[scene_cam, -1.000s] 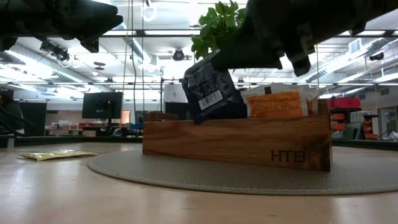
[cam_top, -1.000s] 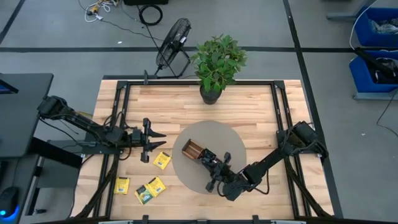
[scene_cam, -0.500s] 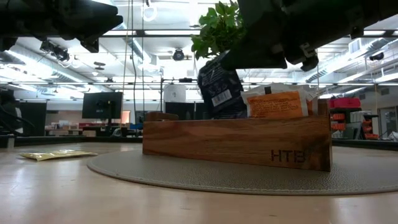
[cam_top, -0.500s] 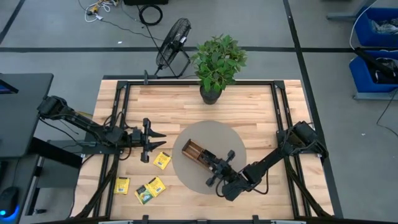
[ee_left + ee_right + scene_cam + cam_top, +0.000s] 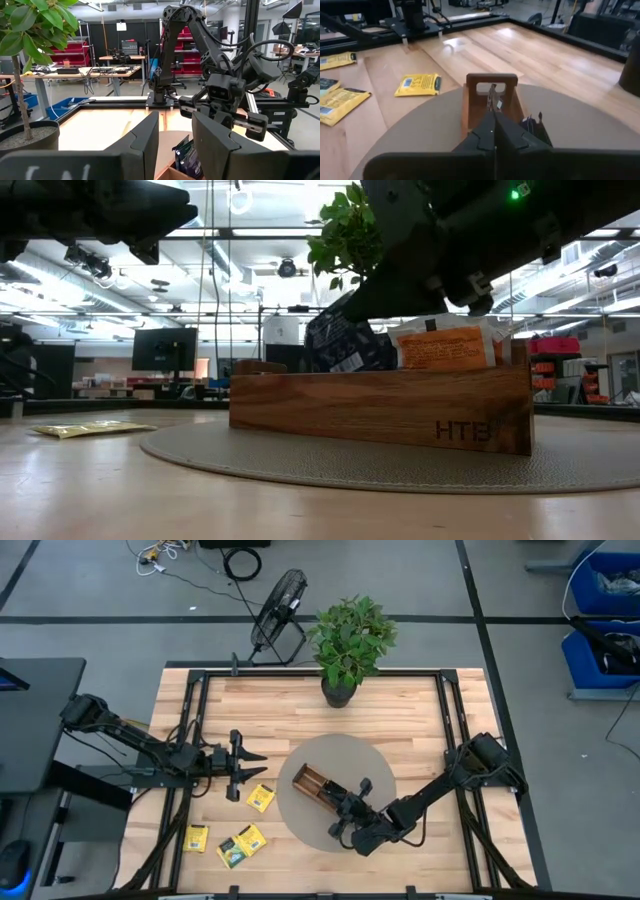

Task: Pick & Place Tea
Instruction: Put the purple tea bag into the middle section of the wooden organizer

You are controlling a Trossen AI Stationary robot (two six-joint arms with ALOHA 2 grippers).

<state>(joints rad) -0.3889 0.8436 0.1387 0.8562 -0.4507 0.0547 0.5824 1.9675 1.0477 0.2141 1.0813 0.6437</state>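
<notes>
right gripper (image 5: 345, 808) low over the wooden tray (image 5: 313, 783) on the round grey mat (image 5: 375, 772), jaws clenched together with no gap seen in the right wrist view, a dark sachet pinched between them. dark navy sachet (image 5: 338, 345) standing tilted in the tray, upper edge held in the gripper in the low view. orange-and-white sachet (image 5: 440, 348) upright in the tray beside it, toward the end marked with letters. from the right wrist view, a dark sachet (image 5: 536, 131) seen just beside the fingers (image 5: 507, 139), inside the tray.

left gripper (image 5: 240, 766) hovering above the bare worktop (image 5: 300, 710) close beside the mat, jaws released, partly spread, holding nothing. yellow sachet (image 5: 261, 798) flat on the worktop just beside the mat's edge, near the left gripper. two more yellow sachets (image 5: 242, 844) and (image 5: 196, 838) lying nearer the front edge. potted plant (image 5: 347, 645) standing at the far side of the worktop.
</notes>
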